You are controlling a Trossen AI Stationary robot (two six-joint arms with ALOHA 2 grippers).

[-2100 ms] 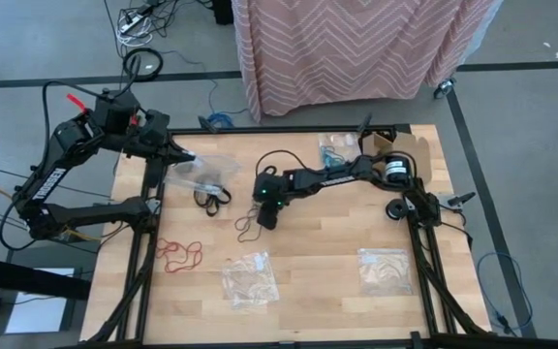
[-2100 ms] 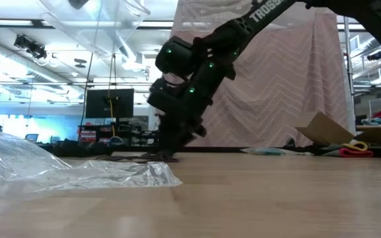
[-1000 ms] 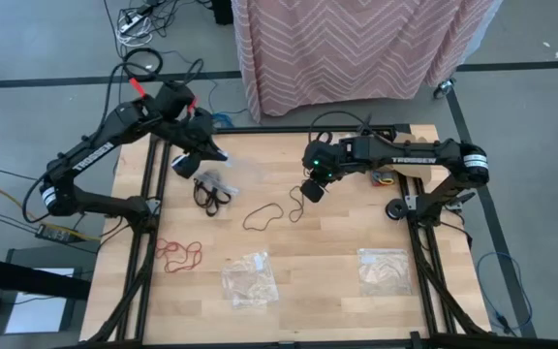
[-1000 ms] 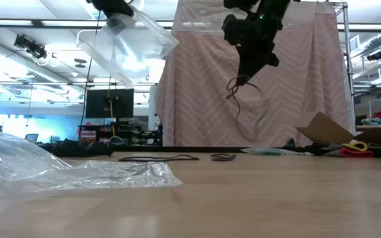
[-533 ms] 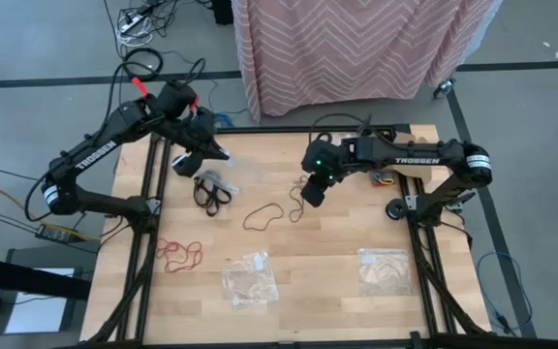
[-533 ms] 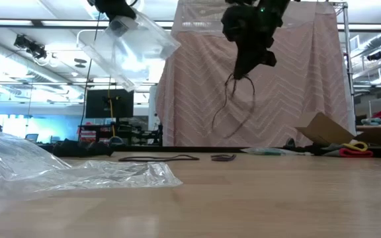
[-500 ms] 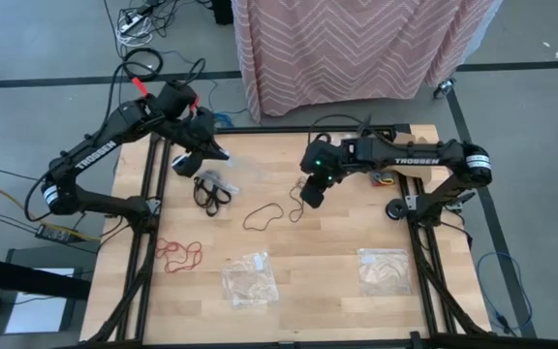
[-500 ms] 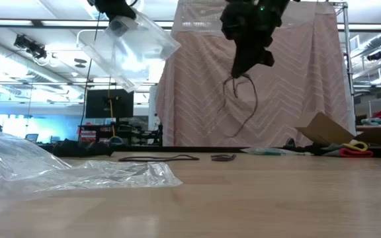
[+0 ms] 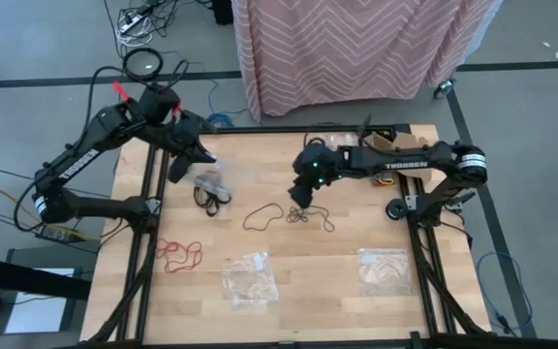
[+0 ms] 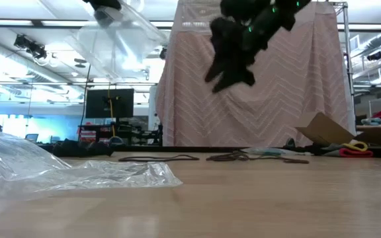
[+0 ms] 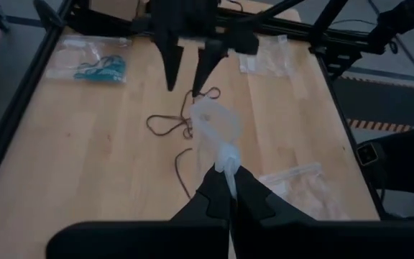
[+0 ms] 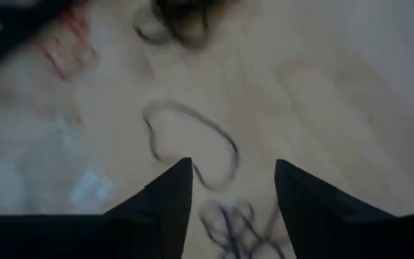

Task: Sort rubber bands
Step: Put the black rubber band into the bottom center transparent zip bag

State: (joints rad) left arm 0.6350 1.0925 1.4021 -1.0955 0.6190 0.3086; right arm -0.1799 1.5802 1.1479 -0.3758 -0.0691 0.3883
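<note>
My right end effector (image 9: 301,197) hangs released directly above the tangled dark brown rubber bands (image 9: 303,214) on the wooden tabletop (image 9: 356,228), while my left end effector (image 11: 228,175) stays clenched on a clear crinkly plastic bag (image 11: 215,128) far left.

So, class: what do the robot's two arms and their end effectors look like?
Both arms are dark, jointed links. The right arm bears white lettering and a green light near its wrist; the left arm carries white lettering and red fittings. Each end effector, left and right, has two dark tapered fingers.

Open right end effector (image 12: 228,191) above brown rubber bands (image 12: 192,144).
</note>
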